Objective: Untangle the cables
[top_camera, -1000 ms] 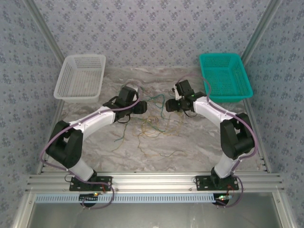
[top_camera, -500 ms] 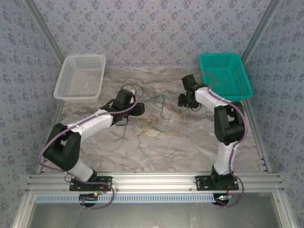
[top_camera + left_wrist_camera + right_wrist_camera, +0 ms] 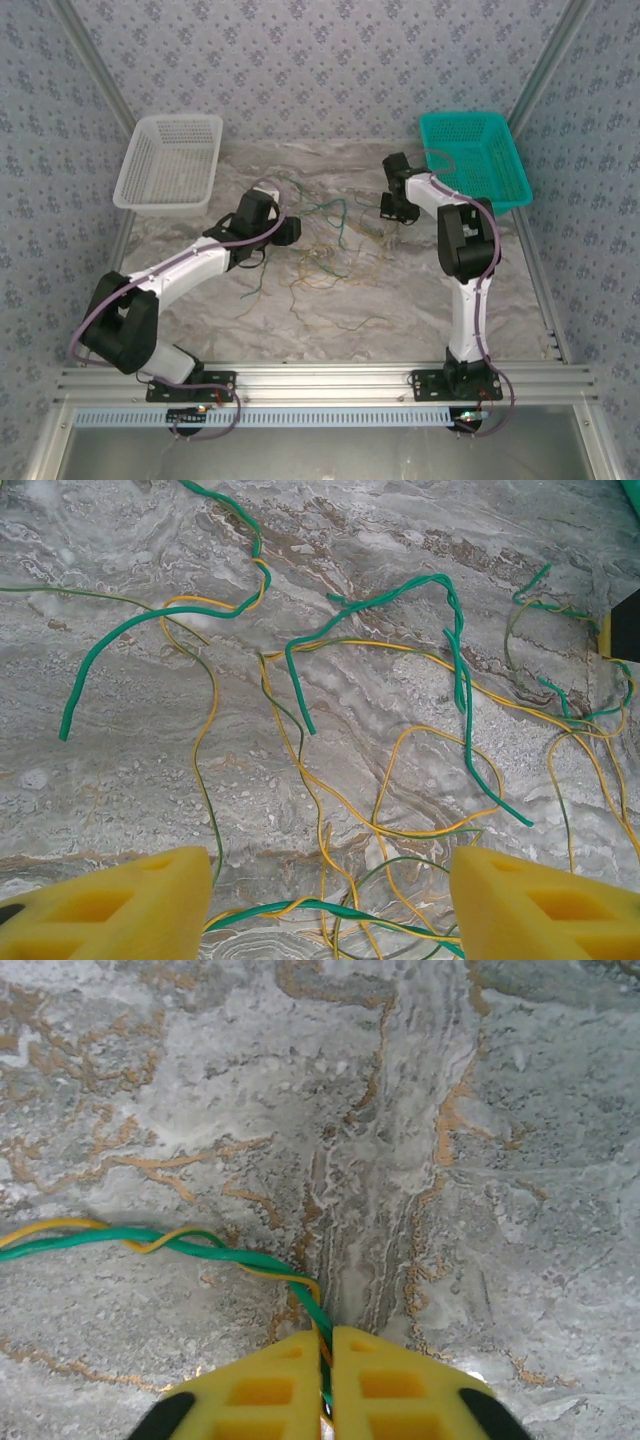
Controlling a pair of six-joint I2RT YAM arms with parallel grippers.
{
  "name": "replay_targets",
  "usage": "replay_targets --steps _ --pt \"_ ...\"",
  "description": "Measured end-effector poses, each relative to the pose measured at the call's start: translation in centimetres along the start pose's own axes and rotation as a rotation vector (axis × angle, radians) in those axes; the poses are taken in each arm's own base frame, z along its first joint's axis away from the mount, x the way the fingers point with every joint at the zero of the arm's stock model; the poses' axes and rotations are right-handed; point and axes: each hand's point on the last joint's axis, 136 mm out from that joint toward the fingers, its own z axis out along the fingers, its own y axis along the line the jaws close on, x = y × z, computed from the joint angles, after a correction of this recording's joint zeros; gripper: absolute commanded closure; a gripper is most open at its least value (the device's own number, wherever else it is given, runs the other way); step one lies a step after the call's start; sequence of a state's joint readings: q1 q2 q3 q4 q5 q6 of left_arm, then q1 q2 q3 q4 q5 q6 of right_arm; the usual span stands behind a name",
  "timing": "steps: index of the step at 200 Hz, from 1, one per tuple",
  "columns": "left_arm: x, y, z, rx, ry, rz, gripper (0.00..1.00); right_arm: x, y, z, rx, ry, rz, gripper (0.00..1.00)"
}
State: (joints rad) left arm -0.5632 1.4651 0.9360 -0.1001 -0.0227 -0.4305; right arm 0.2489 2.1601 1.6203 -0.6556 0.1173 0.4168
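1. Papered booth with a marbled worktop (image 3: 400,300). A white basket (image 3: 130,180) sits far left and a teal basket (image 3: 480,205) far right.
2. The cables (image 3: 320,250) lie as a loose green and yellow heap mid-worktop, between the two arms. I can make out none in either basket.
3. The right gripper (image 3: 330,1345) is clenched on a green-and-yellow twisted pair, caught at the very pad tips.
4. The left gripper (image 3: 325,880) is released. It hovers over the strands and grasps nothing.
5. Risk: two strands are pinched together, so I judge a pull would tighten their twist rather than part them.
6. Risk: nothing pins the heap, so it could drag along whole. The tip-only hold may also slip.
7. The right wrist view resolves the pinch and the twist, which the top view is too coarse to show.
8. The left wrist view shows individual crossings. The top view gives the layout of arms and baskets.
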Motion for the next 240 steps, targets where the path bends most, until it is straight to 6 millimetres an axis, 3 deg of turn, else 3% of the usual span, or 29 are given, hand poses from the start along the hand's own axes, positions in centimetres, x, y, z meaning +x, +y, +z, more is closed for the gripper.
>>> replay_targets --steps 60,85,133,156,240 --pt "0.3 0.6 0.1 -0.020 -0.013 0.000 0.35 -0.3 0.3 -0.2 -0.007 -0.015 0.000 1.00" --pt "0.1 0.7 0.1 -0.027 -0.025 -0.001 0.35 -0.7 0.8 -1.8 -0.025 -0.054 -0.005 1.00" --pt "-0.2 0.9 -0.9 -0.018 -0.073 -0.005 0.31 -3.0 2.2 -10.6 -0.121 -0.246 -0.029 1.00" --pt "-1.5 0.7 -2.1 0.021 -0.126 -0.013 0.28 -3.6 2.8 -14.6 -0.160 -0.344 -0.061 1.00" --pt "-8.2 -1.1 -8.5 0.264 -0.410 -0.008 0.26 -1.3 6.4 -26.9 -0.360 -0.604 -0.269 1.00"
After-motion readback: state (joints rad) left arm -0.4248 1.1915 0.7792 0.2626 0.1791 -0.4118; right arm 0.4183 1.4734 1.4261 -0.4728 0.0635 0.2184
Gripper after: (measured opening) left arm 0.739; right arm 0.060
